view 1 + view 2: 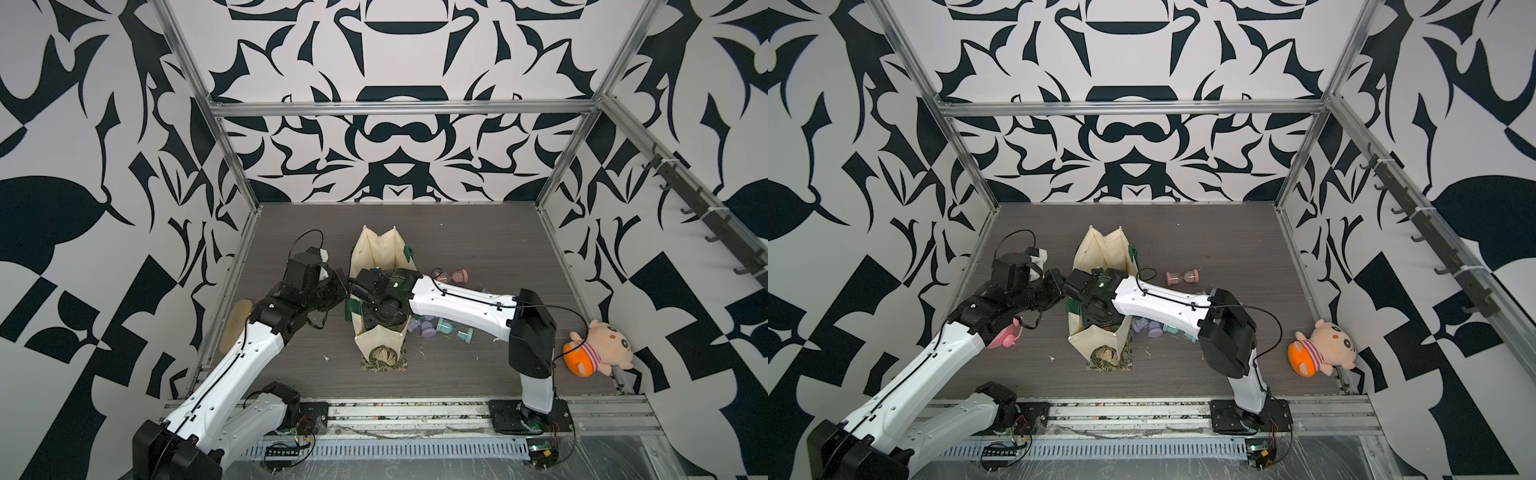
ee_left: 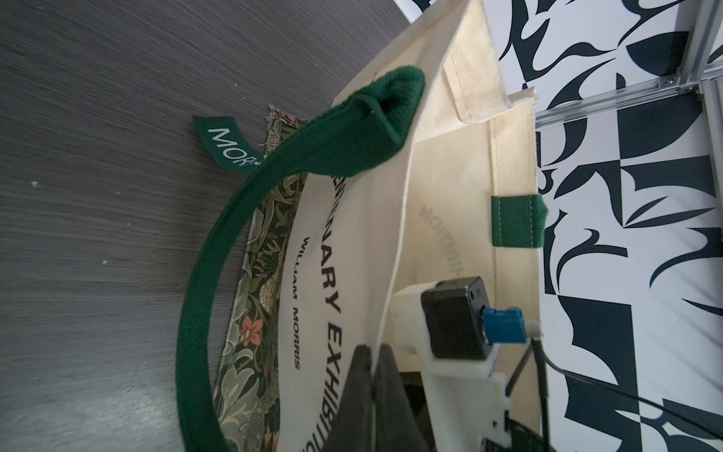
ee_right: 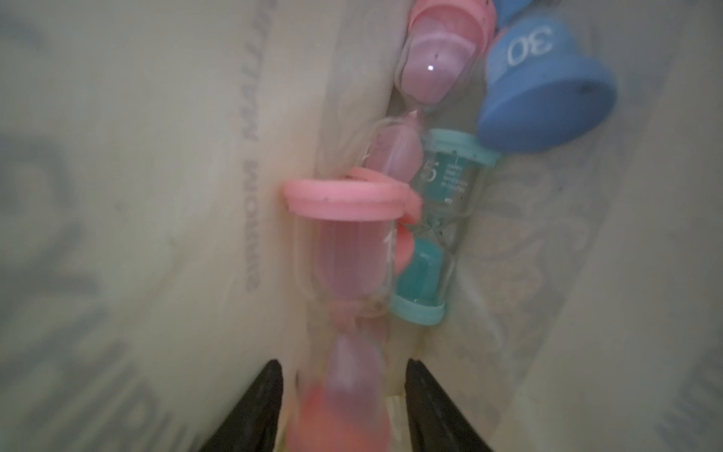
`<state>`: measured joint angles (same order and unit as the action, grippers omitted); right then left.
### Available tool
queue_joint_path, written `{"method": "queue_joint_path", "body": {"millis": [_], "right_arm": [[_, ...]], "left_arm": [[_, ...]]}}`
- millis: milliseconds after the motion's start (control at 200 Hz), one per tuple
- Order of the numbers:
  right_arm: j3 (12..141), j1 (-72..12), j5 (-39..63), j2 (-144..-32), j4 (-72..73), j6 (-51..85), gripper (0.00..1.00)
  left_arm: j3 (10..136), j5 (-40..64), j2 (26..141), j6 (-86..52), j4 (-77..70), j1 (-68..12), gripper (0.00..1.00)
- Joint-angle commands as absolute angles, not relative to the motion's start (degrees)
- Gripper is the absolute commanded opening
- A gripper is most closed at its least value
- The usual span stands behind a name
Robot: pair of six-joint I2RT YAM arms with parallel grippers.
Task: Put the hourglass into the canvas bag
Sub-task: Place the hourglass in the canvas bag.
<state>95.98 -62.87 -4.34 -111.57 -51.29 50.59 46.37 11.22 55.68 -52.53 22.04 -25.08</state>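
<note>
- Two arms start at the near rail. The left arm (image 1: 245, 351) stretches slantwise toward the middle. The right arm (image 1: 465, 301) stands up, folds at the elbow and reaches sideways over the tabletop (image 1: 478, 374).
- Near the right edge lies a plush toy (image 1: 598, 347), well apart from everything else.
- Mid-tabletop stands the canvas bag (image 1: 380, 253), mouth up, its long side running near to far. Both top views show the two wrists meeting at its mouth but hide the fingers.
- Only the left wrist view shows the left gripper (image 2: 373, 352) clenched on the bag's cream rim, with the green handle (image 2: 219, 254) looping beside it.
- Only the right wrist view looks inside the bag. The right gripper (image 3: 343, 364) has its fingers spread. The blurred pink hourglass (image 3: 344, 266) lies between them, with cream cloth showing on each side.
- Its long axis runs straight away from the fingers, deeper into the bag, pink cap at the far end.
- Past it in the bag lie a teal hourglass (image 3: 442, 235), a second pink one (image 3: 434, 70) and a blue one (image 3: 547, 86) marked 30.
- Outside, just right of the bag, purple and teal hourglasses (image 1: 432, 328) cluster under the right forearm. Farther back, another pink one (image 1: 455, 275) lies on its side.
</note>
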Motion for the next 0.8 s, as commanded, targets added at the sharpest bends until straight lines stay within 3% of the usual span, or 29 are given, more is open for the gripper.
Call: {"method": "queue_joint_path", "body": {"millis": [0, 385, 575, 795], "right_arm": [[96.3, -63.2, -5.8, -108.3, -50.3, 50.8, 0.65], [98.1, -63.8, -10.5, -98.3, -48.9, 46.3, 0.65], [95.9, -63.6, -18.4, -90.5, -49.3, 44.2, 0.66], [88.5, -57.5, -21.9, -81.1, -51.6, 46.3, 0.66]], "left_arm": [[45.9, 12.0, 55.9, -52.1, 21.8, -25.3, 0.00], [45.7, 12.0, 55.8, -51.9, 21.9, -25.3, 0.00], [45.5, 12.0, 55.7, -51.8, 21.9, -25.3, 0.00], [45.4, 12.0, 55.6, -51.8, 21.9, -25.2, 0.00]]}}
